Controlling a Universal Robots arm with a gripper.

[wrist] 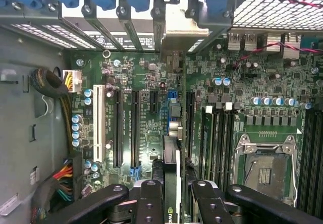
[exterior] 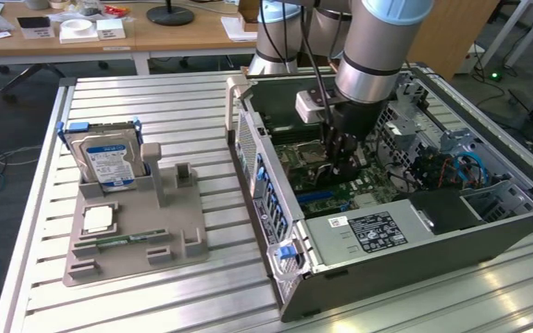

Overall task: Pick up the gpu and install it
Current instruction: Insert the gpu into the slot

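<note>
The gpu [wrist: 170, 168] is seen edge-on as a thin dark card with a green logo near my fingers. Its silver bracket [wrist: 177, 26] reaches the row of blue-latched rear slot openings. My gripper [wrist: 174, 191] is shut on the card, one black finger [wrist: 150, 199] on each flat side. In the exterior view the gripper [exterior: 343, 156] hangs straight down inside the open computer case [exterior: 276, 208], with the gpu [exterior: 341, 177] dark beneath it, just over the green motherboard [exterior: 359, 191]. I cannot tell whether the card's edge sits in a slot.
Long black expansion slots [wrist: 126, 128], a white slot [wrist: 97, 123], memory slots [wrist: 217, 138] and the bare CPU socket [wrist: 265, 168] lie beside the card. Cable bundles [wrist: 58, 178] crowd one side. On the table a grey fixture [exterior: 137, 229] holds a hard drive [exterior: 107, 161], a processor chip [exterior: 98, 220] and a memory stick [exterior: 119, 240].
</note>
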